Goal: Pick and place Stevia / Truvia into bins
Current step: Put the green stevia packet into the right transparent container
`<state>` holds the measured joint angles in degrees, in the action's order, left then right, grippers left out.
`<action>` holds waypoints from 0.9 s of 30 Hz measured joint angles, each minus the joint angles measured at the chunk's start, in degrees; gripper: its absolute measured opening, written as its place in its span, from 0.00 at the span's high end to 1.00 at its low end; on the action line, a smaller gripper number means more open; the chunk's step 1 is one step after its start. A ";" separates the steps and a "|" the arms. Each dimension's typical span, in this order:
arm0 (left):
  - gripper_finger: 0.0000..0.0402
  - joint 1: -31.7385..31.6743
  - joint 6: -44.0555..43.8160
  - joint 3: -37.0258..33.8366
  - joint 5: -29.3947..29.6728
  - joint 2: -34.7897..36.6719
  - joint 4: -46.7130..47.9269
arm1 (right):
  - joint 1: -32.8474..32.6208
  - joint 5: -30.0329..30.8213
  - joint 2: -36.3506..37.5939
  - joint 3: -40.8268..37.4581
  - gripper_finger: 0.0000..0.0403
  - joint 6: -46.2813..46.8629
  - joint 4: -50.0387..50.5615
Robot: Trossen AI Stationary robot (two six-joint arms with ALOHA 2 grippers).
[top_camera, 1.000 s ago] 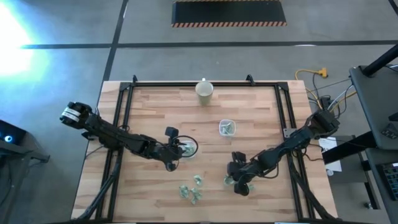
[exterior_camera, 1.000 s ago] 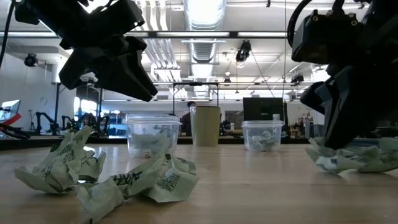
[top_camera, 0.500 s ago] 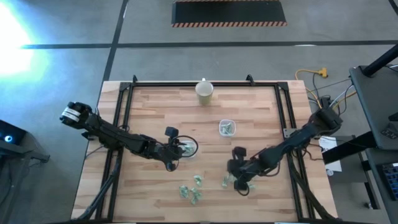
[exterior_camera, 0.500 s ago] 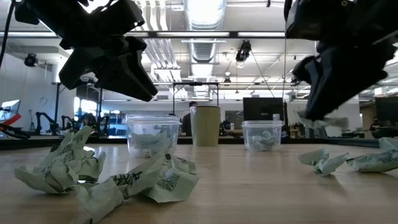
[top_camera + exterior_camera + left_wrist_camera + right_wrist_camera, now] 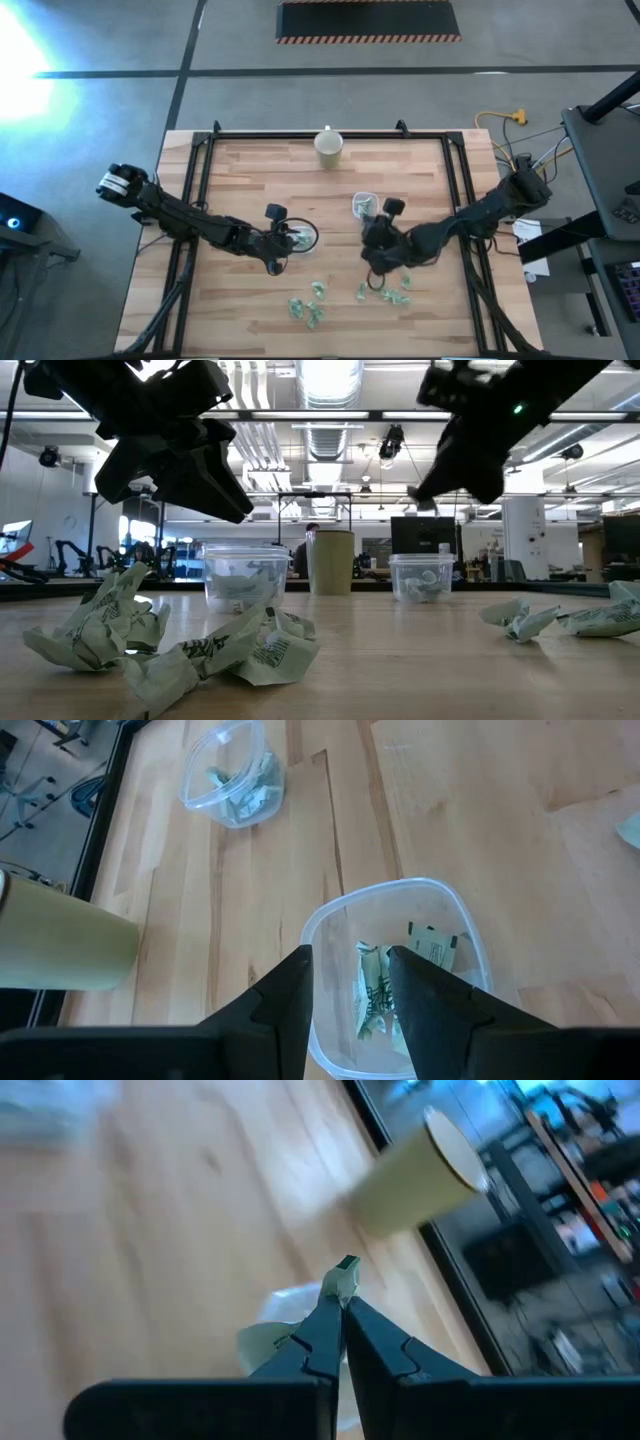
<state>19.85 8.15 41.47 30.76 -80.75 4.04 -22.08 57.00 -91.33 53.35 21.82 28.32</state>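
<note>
**Right tool carries a packet near the far bin; left tool hovers over the near-left bin**

Left arm reaches in from the surface's [image 5: 250,180] left edge. Left tool [image 5: 348,982] hangs over the left bin [image 5: 392,975], fingers [image 5: 290,990] parted with a gap between them, nothing held. That bin, clear plastic, has a few Stevia packets [image 5: 375,992] lying in it; in the high view it sits left of centre [image 5: 300,236], under the tool tip.

In front of it, nearer the front edge, a loose cluster of crumpled green-white packets [image 5: 308,303] lies on the wood; in the low view they are the big crumpled pile at left [image 5: 210,650].

At the back edge, middle, a cream cup [image 5: 329,146] stands upright, well apart from both bins.

Second bin [image 5: 365,206] sits right of centre with packets inside; in the low view it stands to the right of the cup [image 5: 421,577].

Right arm comes in from the right edge. Right tool [image 5: 341,1295] is closed, pinching one small packet [image 5: 341,1280] at its fingertips. In the high view the tool [image 5: 375,245] is just beside the second bin, on its front-right side; the low view shows it raised above the surface [image 5: 470,430].

More loose packets [image 5: 385,293] lie on the wood in front of the right tool, seen at the low view's right edge [image 5: 560,618].
</note>
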 joint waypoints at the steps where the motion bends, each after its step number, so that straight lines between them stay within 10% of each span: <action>1: 0.71 -0.01 0.01 0.00 0.00 0.00 -0.01 | 1.18 -0.07 -0.02 -0.31 0.98 0.06 0.06; 27: 0.71 -0.01 0.01 0.00 0.00 0.00 -0.01 | 12.23 -7.84 -0.02 -4.84 0.89 -1.17 -3.77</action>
<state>19.84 8.16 41.47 30.76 -80.75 4.03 -9.85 49.17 -91.35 48.51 20.66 24.56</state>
